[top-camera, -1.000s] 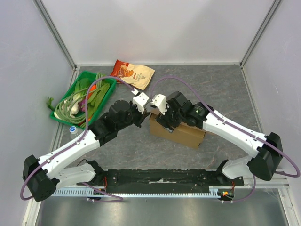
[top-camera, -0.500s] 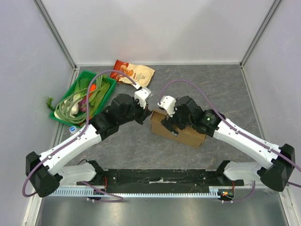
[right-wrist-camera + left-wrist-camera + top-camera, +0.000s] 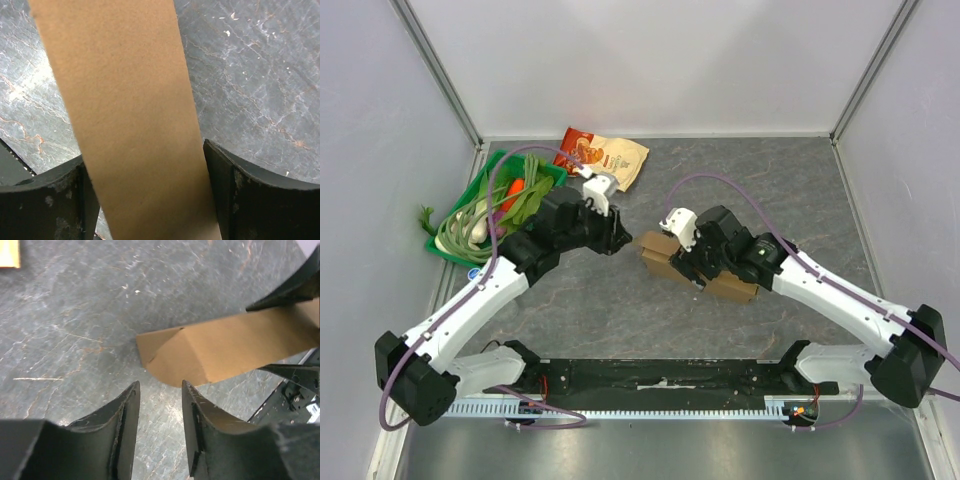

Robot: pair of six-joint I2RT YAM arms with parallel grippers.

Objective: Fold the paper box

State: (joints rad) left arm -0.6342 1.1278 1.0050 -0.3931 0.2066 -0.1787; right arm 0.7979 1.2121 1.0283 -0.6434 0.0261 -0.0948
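The paper box is a plain brown cardboard box lying at the table's centre. My right gripper comes down over its middle, one finger on each long side. In the right wrist view the box fills the whole gap between the jaws, and both fingers press against its sides. My left gripper hovers just left of the box's left end, apart from it. In the left wrist view it stands open with only grey tabletop between its fingers. The box's folded end lies a little ahead of it.
A green tray of vegetables stands at the back left, with a bottle cap just in front of it. A cream-and-red snack bag lies behind the left gripper. Both cables arch over the arms.
My left gripper has opened and drawn back to the left, off the box's end. The right gripper has shifted along the box and settled over its middle.
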